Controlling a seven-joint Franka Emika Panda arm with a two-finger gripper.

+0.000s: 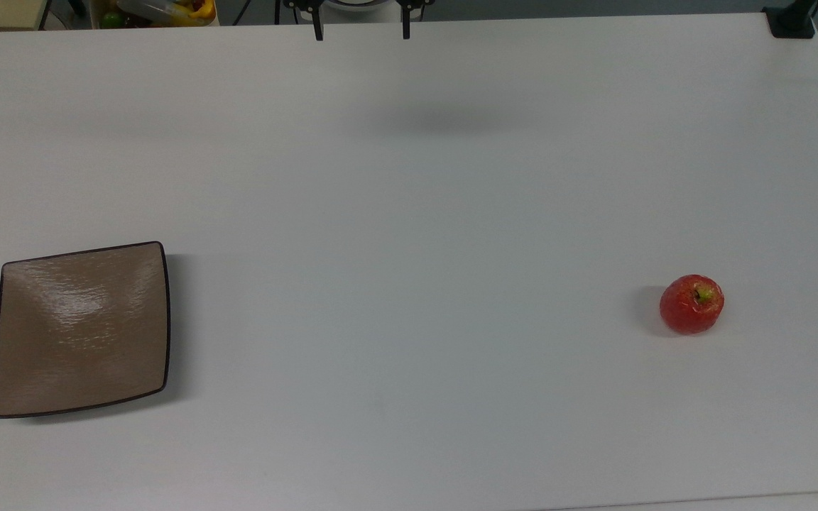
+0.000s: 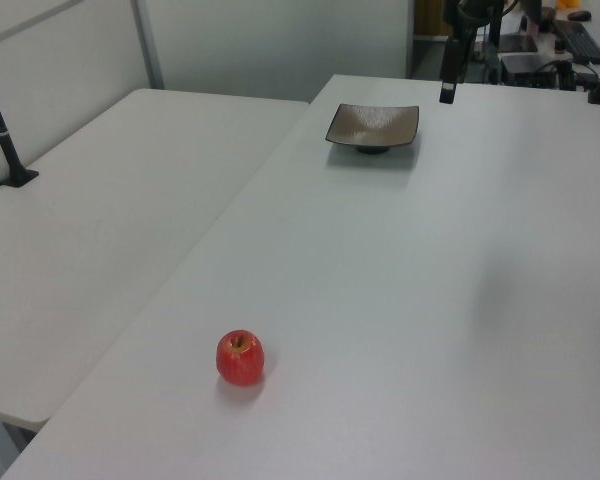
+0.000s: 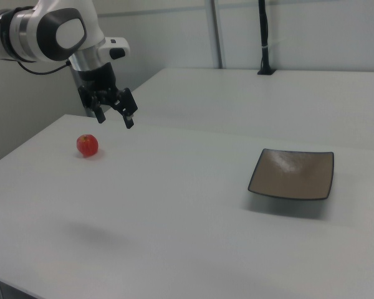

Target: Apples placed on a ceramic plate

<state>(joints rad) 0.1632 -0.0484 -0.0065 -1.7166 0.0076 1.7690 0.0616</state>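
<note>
upright, the apple (image 1: 691,304) rests stem-up, well apart from the ceramic plate (image 1: 81,329).

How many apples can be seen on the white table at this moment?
1. The small round red apple lies on the bare white table, near the top view's right, far from the empty square tan-brown ceramic plate. Nothing on the table could hide another.

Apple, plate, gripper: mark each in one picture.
apple (image 1: 691,304), top view, on its red skin.
plate (image 1: 82,330), top view, bare middle.
gripper (image 3: 115,117), right view, midway between its open fingertips.
</note>
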